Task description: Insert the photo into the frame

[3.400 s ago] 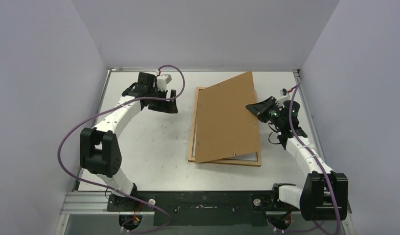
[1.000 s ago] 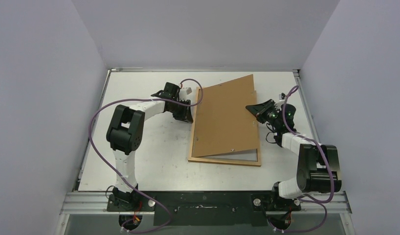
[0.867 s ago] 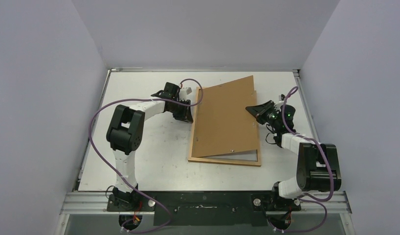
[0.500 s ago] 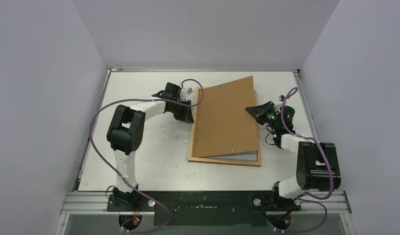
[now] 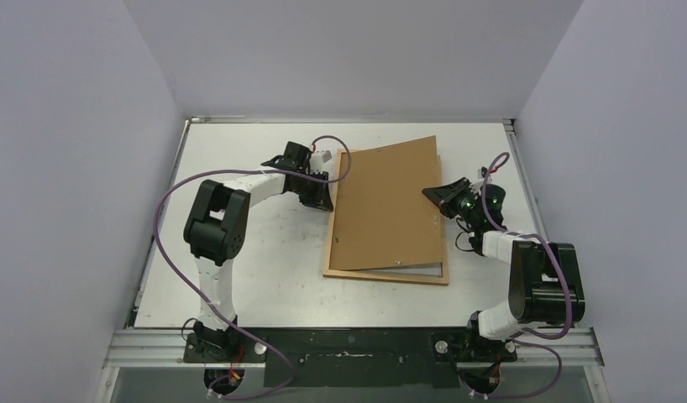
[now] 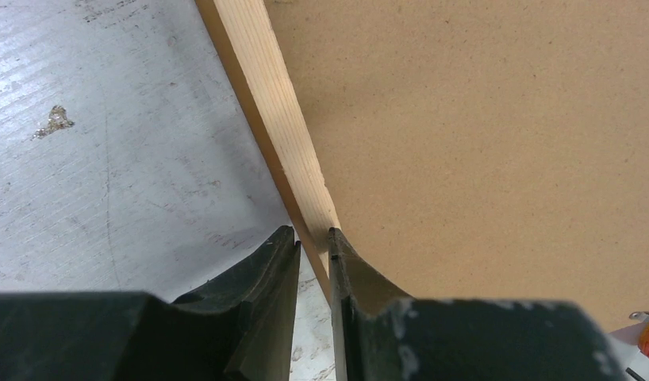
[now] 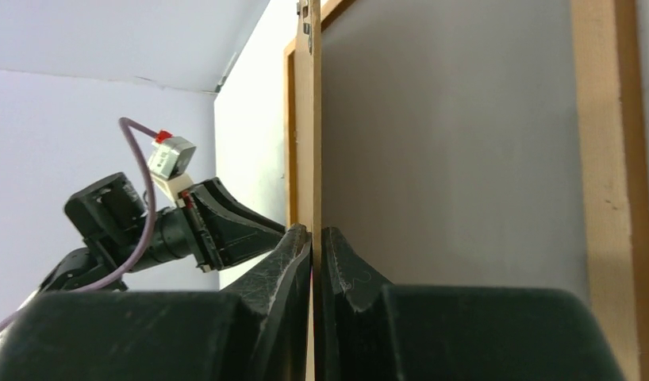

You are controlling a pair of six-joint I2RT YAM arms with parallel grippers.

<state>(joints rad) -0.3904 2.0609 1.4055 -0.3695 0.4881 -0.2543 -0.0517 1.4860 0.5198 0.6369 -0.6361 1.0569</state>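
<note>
The orange-brown wooden frame (image 5: 386,275) lies flat right of the table's middle. A plain brown backing board (image 5: 389,206) covers most of it, slanted, with its right side raised. My right gripper (image 5: 432,191) is shut on the board's right edge, seen edge-on as a thin strip (image 7: 313,119) between the fingers (image 7: 315,232). My left gripper (image 5: 326,201) sits low at the frame's left rail (image 6: 278,95), its jaws closed across that rail (image 6: 313,234). The photo is hidden. Under the lifted board a pale grey surface (image 7: 448,143) fills the frame's opening.
White tabletop (image 5: 256,252) with scuffs stretches left of the frame. Grey walls close in at the back and both sides. A black rail (image 5: 348,344) with the arm bases runs along the near edge. The left arm's purple cable (image 5: 168,201) loops over the table.
The board's raised right side has dropped lower toward the frame, carried by my right gripper. My left gripper's jaws have narrowed onto the frame's left rail; that arm has moved down and across to it.
</note>
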